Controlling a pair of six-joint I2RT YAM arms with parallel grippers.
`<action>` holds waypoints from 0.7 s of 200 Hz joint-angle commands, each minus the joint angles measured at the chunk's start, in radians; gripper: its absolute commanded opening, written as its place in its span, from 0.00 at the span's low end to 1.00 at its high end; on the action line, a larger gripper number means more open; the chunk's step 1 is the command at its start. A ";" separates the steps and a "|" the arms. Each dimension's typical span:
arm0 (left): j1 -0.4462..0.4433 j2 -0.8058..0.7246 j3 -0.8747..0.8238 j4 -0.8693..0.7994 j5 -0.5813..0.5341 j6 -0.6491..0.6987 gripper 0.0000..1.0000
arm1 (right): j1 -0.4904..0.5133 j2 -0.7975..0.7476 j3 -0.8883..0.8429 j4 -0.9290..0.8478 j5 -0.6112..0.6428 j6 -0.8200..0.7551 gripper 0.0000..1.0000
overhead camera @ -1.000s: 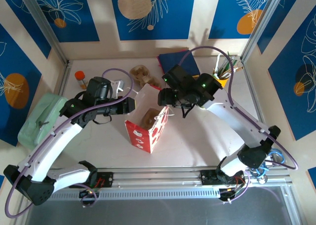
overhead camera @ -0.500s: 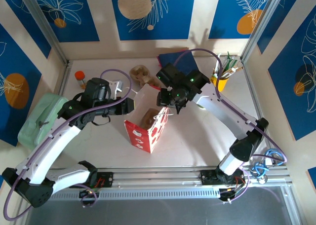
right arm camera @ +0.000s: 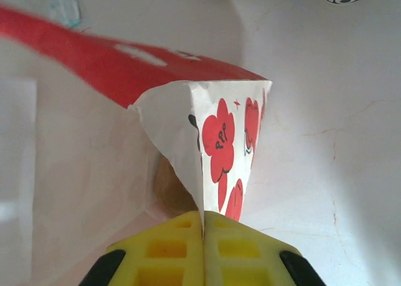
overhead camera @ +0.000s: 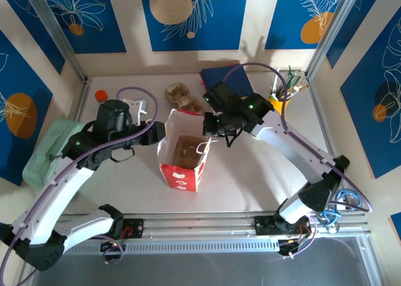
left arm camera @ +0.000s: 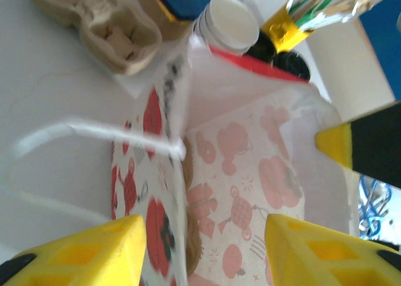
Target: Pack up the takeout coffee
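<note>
coffee cup (left arm camera: pixel 227 21) stands beyond my left gripper (left arm camera: pixel 203 231), past the far wall of the red-and-white paper bag (left arm camera: pixel 250 142), its white inside facing up, with a black lid (left arm camera: pixel 292 64) near it. my left fingers (left arm camera: pixel 94 251) are apart, straddling the bag's near wall. my right gripper (right arm camera: pixel 203 222) is pinched together on the bag's top edge at a corner. a brown thing (overhead camera: pixel 187 149) lies in the bag, below that gripper.
</note>
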State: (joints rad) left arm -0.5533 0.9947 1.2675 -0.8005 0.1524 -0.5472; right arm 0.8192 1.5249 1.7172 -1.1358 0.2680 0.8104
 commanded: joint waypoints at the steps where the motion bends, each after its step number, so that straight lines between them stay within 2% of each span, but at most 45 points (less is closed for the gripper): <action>1: -0.005 -0.065 0.037 0.006 -0.080 0.000 0.59 | 0.021 -0.094 -0.053 0.102 -0.023 -0.021 0.00; 63: -0.004 -0.183 -0.011 0.024 -0.279 -0.005 0.67 | 0.114 -0.255 -0.206 0.314 -0.001 -0.145 0.00; 108: -0.004 -0.212 -0.043 0.034 -0.322 -0.002 0.67 | 0.176 -0.395 -0.360 0.499 -0.023 -0.224 0.00; 140: -0.003 -0.212 -0.056 0.049 -0.324 -0.003 0.67 | 0.207 -0.444 -0.406 0.557 -0.019 -0.235 0.00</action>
State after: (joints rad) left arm -0.5529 0.7864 1.2247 -0.7856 -0.1436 -0.5495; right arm 1.0042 1.1172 1.3327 -0.6926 0.2573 0.6159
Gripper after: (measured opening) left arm 0.675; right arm 0.061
